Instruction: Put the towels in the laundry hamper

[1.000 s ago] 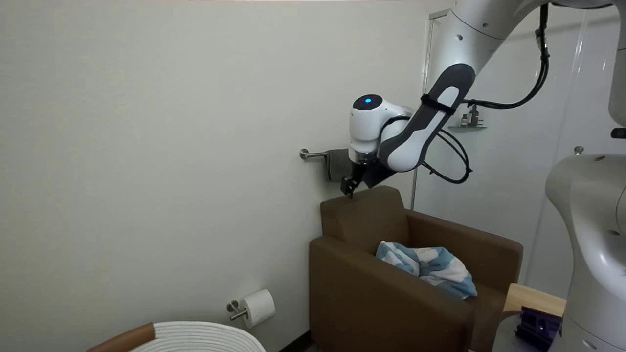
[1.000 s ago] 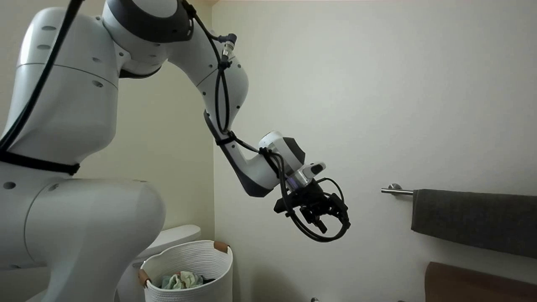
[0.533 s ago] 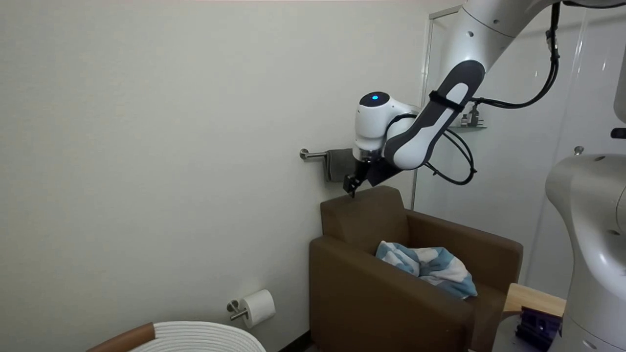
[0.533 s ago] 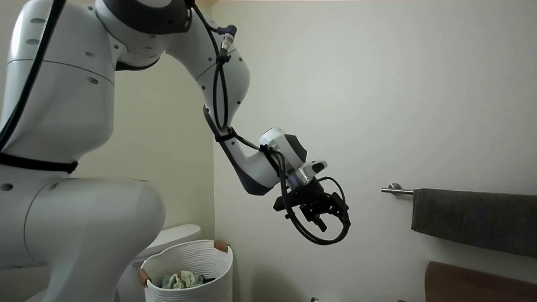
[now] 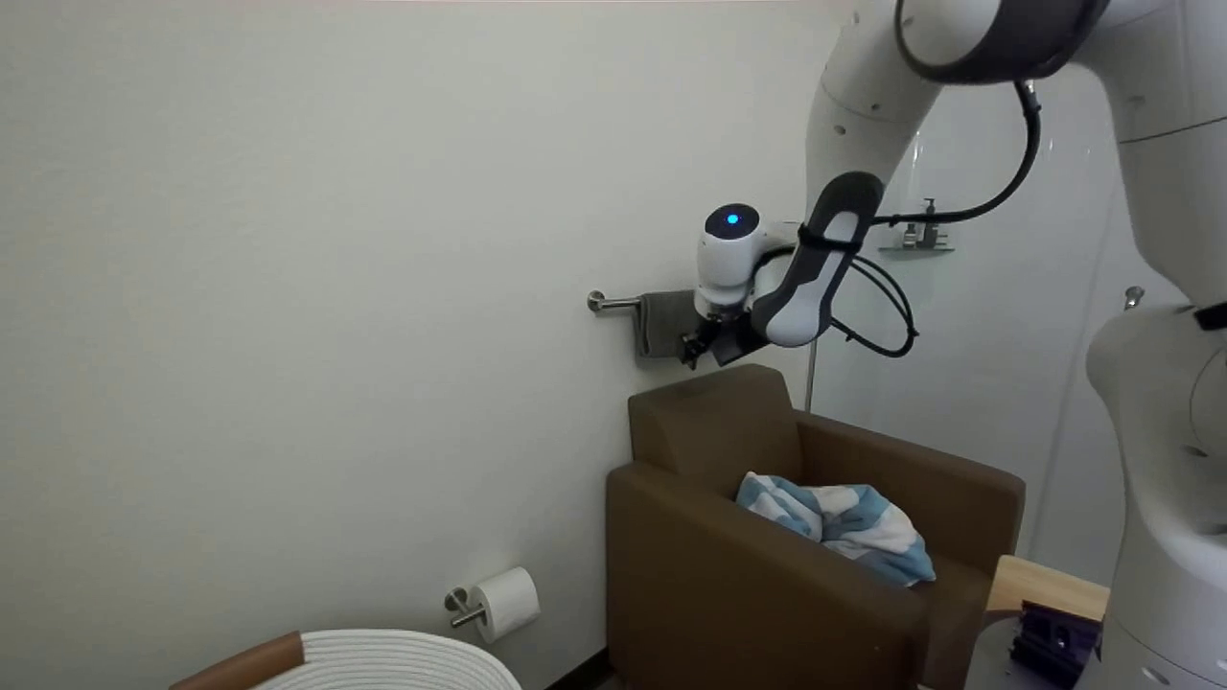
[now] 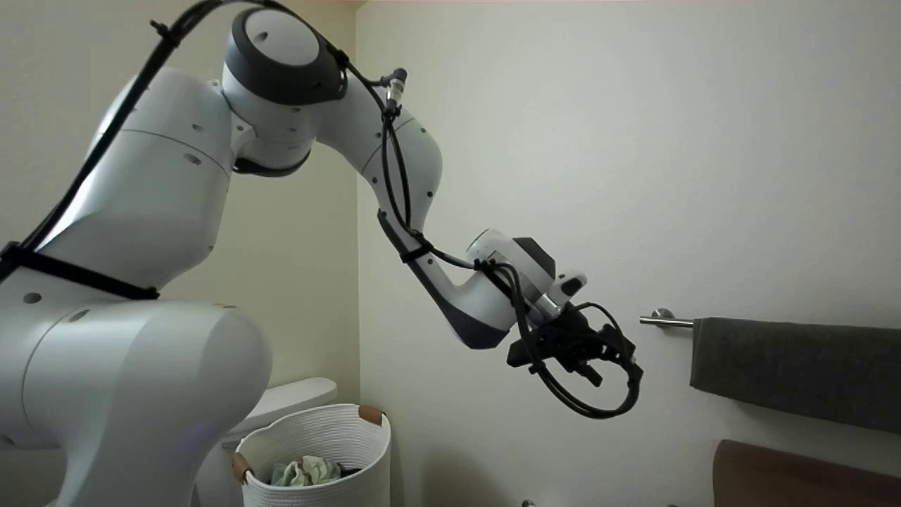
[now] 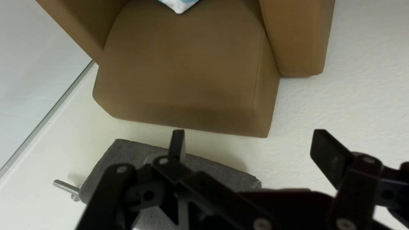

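Here, the gripper [image 7: 251,145] hangs with its jaws wide apart, near the grey towel [image 6: 795,372]. The striped towel [image 5: 848,525] lies on the brown chair [image 5: 757,594], right of the hamper [image 5: 383,661].

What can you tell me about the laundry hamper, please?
The laundry hamper is a round, open white basket, seemingly coiled rope, with two brown, leathery handles at the top. It stands upright in front of the toilet tank, base out of frame; whether they touch is unclear. Inside lie a crumpled, pale green patterned towel and something dark.
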Controlling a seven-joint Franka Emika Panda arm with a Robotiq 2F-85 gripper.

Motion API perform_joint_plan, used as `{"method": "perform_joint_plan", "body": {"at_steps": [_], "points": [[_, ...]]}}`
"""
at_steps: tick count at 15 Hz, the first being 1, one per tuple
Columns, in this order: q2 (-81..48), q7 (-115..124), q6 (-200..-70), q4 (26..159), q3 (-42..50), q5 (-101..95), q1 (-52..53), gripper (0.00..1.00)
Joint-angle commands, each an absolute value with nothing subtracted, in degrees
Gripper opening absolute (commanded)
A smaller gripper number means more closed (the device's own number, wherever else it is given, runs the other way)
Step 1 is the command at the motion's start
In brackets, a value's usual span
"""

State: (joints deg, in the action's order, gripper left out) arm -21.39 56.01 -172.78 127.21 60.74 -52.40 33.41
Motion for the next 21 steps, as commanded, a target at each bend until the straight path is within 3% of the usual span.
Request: {"method": "perform_joint_plan", "body": {"at_steps": [1,8,16,20,21], "points": [[-32.2,52.4,-179.2,118.8,51.2,-45.1,18.6,1.00],[-42.3,30.0,-169.5,99.6,26.8,-17.2,-9.5,1.00],[-55.6,17.3,-150.9,77.9,21.5,-1.4,-26.3,1.00],[-57.8,12.7,-140.2,73.5,17.9,0.6,-30.2,1.00],[-58.2,16.4,-145.0,76.0,20.6,-0.4,-28.4,1.00]]}}
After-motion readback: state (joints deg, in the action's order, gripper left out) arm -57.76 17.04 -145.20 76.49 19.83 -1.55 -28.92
